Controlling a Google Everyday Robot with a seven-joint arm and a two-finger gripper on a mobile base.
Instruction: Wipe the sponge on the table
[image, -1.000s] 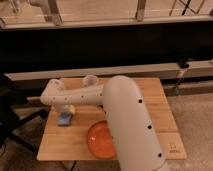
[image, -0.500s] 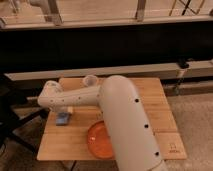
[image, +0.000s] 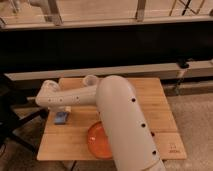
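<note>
Sponge position: the sponge lies flat on the left part of the worktop, near its left edge and directly under my wrist.
Sponge axis: the visible part is wider than it is deep, so the long axis appears to run along the worktop's long side. My wrist covers the upper edge.
Sponge material: small, light-blue, soft-looking rectangular block.
Gripper position: my gripper points down at the end of the forearm, right on top of the sponge.
Gripper state: I cannot tell whether it is spread or pressed together, as the wrist hides it.
Arm: my arm is smooth, off-white and rounded, dotted with small dark holes. It crosses the worktop from lower right to left.
Worktop: rectangular, light wood, with plank grain running lengthwise.
Bowl: the orange bowl is round and glossy, at the front edge, half hidden behind my arm and well apart from the sponge.
Change: the sponge and my wrist sit slightly farther left than a second ago. The bowl has not moved.
</note>
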